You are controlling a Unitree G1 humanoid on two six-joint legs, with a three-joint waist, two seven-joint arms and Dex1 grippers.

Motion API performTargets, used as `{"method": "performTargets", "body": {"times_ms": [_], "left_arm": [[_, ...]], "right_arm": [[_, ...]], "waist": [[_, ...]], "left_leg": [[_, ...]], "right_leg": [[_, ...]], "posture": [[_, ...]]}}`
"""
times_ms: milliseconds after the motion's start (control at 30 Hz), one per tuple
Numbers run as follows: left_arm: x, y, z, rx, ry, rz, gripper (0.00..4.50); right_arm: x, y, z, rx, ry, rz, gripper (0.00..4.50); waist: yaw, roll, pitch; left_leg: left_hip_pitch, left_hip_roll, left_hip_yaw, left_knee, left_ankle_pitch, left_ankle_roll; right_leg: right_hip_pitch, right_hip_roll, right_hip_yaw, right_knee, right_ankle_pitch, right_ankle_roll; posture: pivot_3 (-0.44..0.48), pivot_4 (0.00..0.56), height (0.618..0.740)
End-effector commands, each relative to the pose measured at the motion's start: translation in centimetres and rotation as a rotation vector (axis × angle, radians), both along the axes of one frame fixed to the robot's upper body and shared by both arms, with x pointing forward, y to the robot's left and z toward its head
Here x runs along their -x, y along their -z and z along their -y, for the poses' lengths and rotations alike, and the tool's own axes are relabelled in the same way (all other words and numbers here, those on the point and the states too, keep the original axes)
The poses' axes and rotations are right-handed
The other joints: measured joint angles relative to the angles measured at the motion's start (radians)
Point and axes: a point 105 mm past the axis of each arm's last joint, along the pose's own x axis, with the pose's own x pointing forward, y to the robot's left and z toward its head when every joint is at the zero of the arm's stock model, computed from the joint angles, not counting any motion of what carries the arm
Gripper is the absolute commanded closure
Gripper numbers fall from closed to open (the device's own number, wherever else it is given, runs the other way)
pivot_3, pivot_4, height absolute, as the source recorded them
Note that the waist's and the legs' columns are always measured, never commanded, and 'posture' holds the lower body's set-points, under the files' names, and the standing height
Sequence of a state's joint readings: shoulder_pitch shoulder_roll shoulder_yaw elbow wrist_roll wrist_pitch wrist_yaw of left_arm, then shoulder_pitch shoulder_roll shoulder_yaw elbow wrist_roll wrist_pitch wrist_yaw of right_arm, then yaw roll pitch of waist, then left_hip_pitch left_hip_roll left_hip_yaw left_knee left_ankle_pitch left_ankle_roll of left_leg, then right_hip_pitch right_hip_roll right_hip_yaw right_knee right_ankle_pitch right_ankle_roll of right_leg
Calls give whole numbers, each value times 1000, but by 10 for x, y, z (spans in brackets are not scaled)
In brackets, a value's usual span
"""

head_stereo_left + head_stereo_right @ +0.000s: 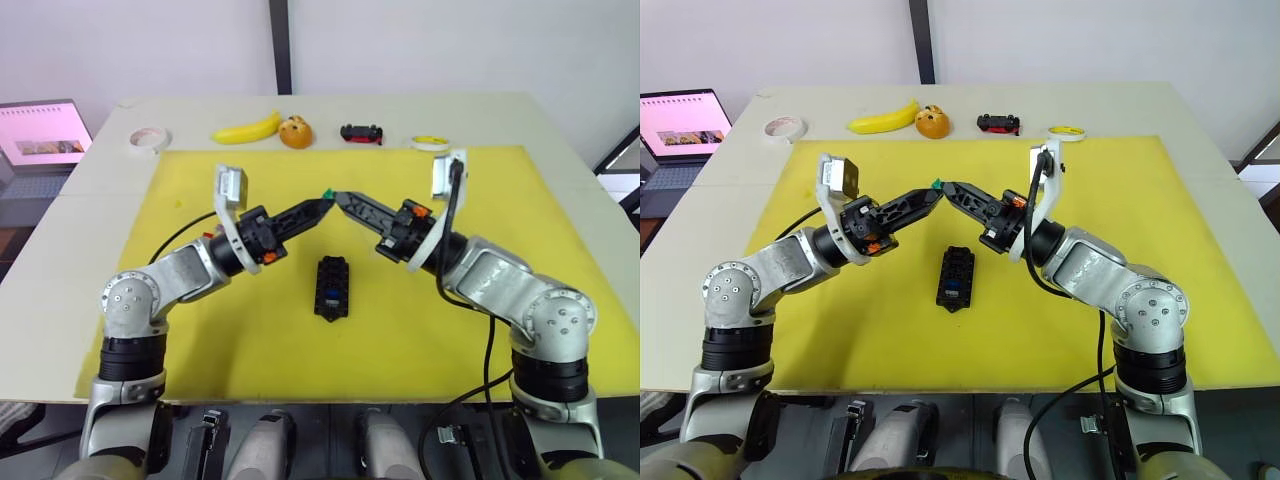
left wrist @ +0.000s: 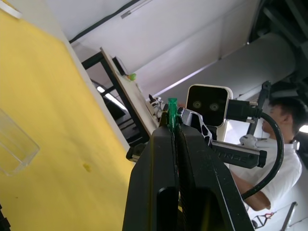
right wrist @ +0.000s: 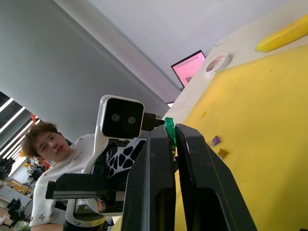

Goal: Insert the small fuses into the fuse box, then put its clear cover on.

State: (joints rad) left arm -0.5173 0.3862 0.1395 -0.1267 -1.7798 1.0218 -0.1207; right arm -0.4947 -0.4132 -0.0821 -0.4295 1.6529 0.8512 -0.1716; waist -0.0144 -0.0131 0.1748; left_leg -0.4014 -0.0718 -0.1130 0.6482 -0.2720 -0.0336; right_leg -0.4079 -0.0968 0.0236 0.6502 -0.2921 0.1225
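Green fuse: tiny, flat, translucent plastic, pinched at the very tip of the left claw, raised above the yellow mat. Left claw closed on it, fingers pressed together with the green blade poking out between the tips, as seen in the left wrist view. Right claw tip to tip with the left one, its fingers a narrow gap apart; in the right wrist view, green fuse standing at that gap, just at the fingertips; whether the right fingers touch it cannot be told.

Fuse box: one, black, oblong, lying on the mat below and between the two arms, well apart from both claws, something blue showing in its slots. Two more small fuses on the mat, seen past the right claw: one purple, one orange, near each other. One clear cover, glassy and rectangular, lying flat on the mat.

Along the far edge of the surface: one banana, one orange fruit, one black-and-red toy car, two tape rolls, white and yellow.
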Motion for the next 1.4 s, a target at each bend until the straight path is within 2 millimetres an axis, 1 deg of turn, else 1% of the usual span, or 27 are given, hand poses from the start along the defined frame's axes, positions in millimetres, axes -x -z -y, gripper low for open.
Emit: {"method": "performTargets", "body": {"times_ms": [33,100,167,200,233,333,433,533,633,700,800,833,900,1000,1067,1200,1400], "left_arm": [[4,-4,2,-25,17,24,4500],[3,-4,2,-25,15,18,4500],[3,-4,1,-22,15,16,3818],[3,-4,-1,-23,16,17,3584],[4,-5,-2,-23,17,18,3149],[11,-6,-13,-63,36,44,1553],[20,-5,-28,-144,71,89,27],[29,-1,-35,-294,110,202,27],[35,9,-35,-481,164,400,27],[38,19,-35,-582,220,529,27],[42,47,-40,-766,354,798,27],[41,54,-41,-794,386,857,27],[33,61,-40,-822,391,930,27],[21,71,-37,-858,395,1014,27],[14,76,-34,-872,392,1048,27],[1,78,-24,-867,345,1073,27],[-7,81,-14,-868,315,1090,27]], "right_arm": [[11,-18,-5,-43,-51,55,4456],[11,-18,-4,-44,-51,54,4456],[12,-19,-4,-45,-50,54,4500],[12,-19,-3,-47,-49,53,4500],[12,-19,-3,-49,-49,53,4500],[12,-21,0,-45,-43,58,4500],[14,-21,3,-28,-43,66,4500],[19,-17,6,46,-58,93,4500],[27,-7,7,209,-92,163,4500],[32,0,6,309,-123,214,4500],[39,14,3,486,-178,316,4500],[39,17,2,535,-192,352,4500],[40,28,1,651,-218,435,4500],[37,43,1,793,-255,546,4500],[32,48,2,840,-261,596,4500],[22,54,2,893,-262,670,4500],[10,64,4,953,-255,746,4500]], "waist": [[0,0,0],[0,0,0],[0,0,0],[0,0,0],[-1,0,0],[-4,0,0],[-5,0,0],[-5,0,0],[-2,1,0],[0,2,1],[-1,3,1],[-1,3,1],[2,3,1],[3,3,1],[3,3,1],[3,3,1],[1,3,2]], "left_leg": [[0,0,0,0,0,0],[0,0,0,0,0,0],[0,0,0,0,0,0],[0,0,0,0,0,0],[0,0,0,0,0,0],[0,0,0,0,0,0],[0,0,0,0,0,0],[0,0,0,0,0,0],[0,0,1,0,-1,1],[0,0,2,-1,-1,1],[0,1,2,-1,-1,2],[0,1,3,-1,-2,3],[-1,2,2,-1,-3,6],[-2,1,1,0,-4,7],[-3,1,1,1,-4,8],[-6,0,1,4,-4,8],[-6,0,1,4,-4,8]], "right_leg": [[0,0,0,0,0,0],[0,0,0,0,0,0],[0,0,0,0,0,0],[0,0,0,0,0,0],[0,0,0,0,0,0],[0,0,0,0,0,0],[-1,0,0,1,0,0],[-1,1,0,2,0,0],[-1,1,0,1,0,0],[0,1,0,0,0,0],[0,1,0,-1,0,0],[-1,1,0,-1,0,0],[-1,1,0,-1,0,-1],[-1,0,-1,-2,0,0],[-1,0,-1,-2,0,0],[-3,0,-2,-2,0,0],[-3,0,-2,0,0,0]], "posture": [[0,150,740],[0,150,740],[0,150,740],[0,150,740],[0,150,740],[0,150,740],[0,150,740],[0,150,740],[0,150,740],[0,150,740],[0,150,740],[0,150,740],[0,150,740],[0,150,740],[0,150,740],[0,150,740],[0,150,740]]}}
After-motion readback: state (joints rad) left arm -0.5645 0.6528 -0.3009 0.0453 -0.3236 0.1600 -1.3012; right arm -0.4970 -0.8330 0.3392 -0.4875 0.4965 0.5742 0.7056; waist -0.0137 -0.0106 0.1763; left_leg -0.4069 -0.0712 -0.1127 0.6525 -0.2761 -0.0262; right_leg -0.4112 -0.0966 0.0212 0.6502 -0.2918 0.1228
